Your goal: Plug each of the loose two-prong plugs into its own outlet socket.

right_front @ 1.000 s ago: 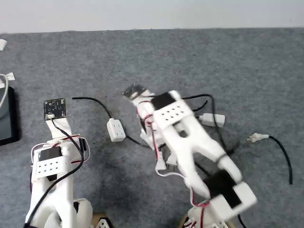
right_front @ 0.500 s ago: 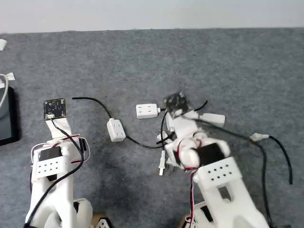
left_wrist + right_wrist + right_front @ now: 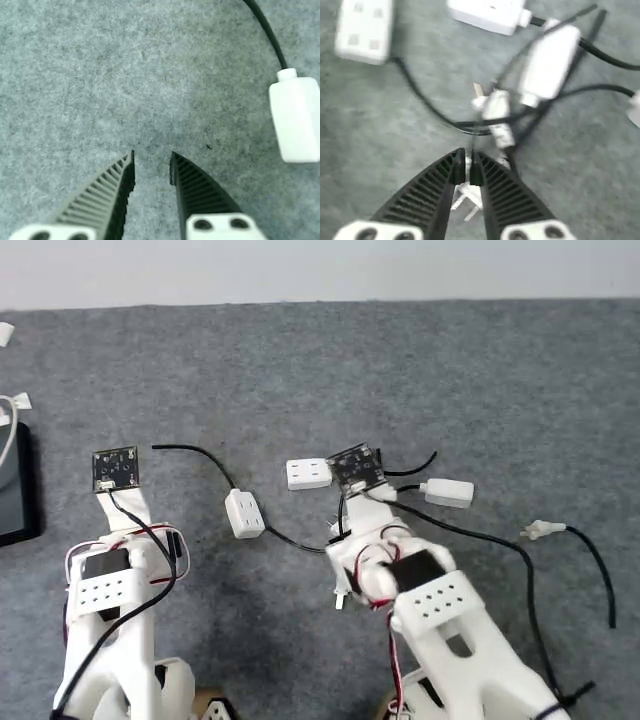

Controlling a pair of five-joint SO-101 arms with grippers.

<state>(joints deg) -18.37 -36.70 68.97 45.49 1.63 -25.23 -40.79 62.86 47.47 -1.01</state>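
Grey fuzzy carpet (image 3: 100, 75), boxy white outlet socket (image 3: 296, 120), ribbed left gripper (image 3: 151, 160) parted

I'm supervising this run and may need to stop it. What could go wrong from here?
1. The right gripper looks shut on a thin black cable above a plug, beside crossed cables; lifting it may drag them along.
2. The left gripper hangs nearly shut over carpet, beside a socket it isn't holding, so a socket may slide when a plug is pushed in.
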